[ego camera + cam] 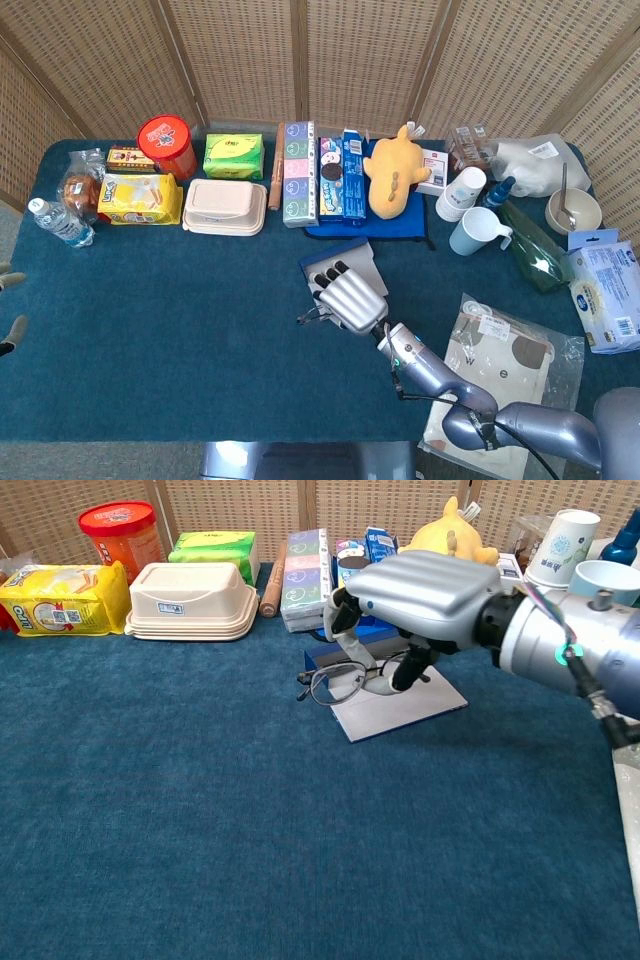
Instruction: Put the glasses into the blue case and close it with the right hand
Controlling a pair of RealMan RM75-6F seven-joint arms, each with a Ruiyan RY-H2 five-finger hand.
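Observation:
My right hand holds the dark-framed glasses off the table, pinched under its fingers. It hovers over the open blue case, whose grey inside faces up and whose blue wall lies at the far left side. In the head view the hand hides most of the case, and the glasses stick out at the hand's left. Only two fingertips of my left hand show at the left border of the head view, with nothing seen in them.
Along the back stand a red tub, a yellow packet, a cream lunch box, tissue packs, a yellow plush toy and cups. A plastic bag lies at the front right.

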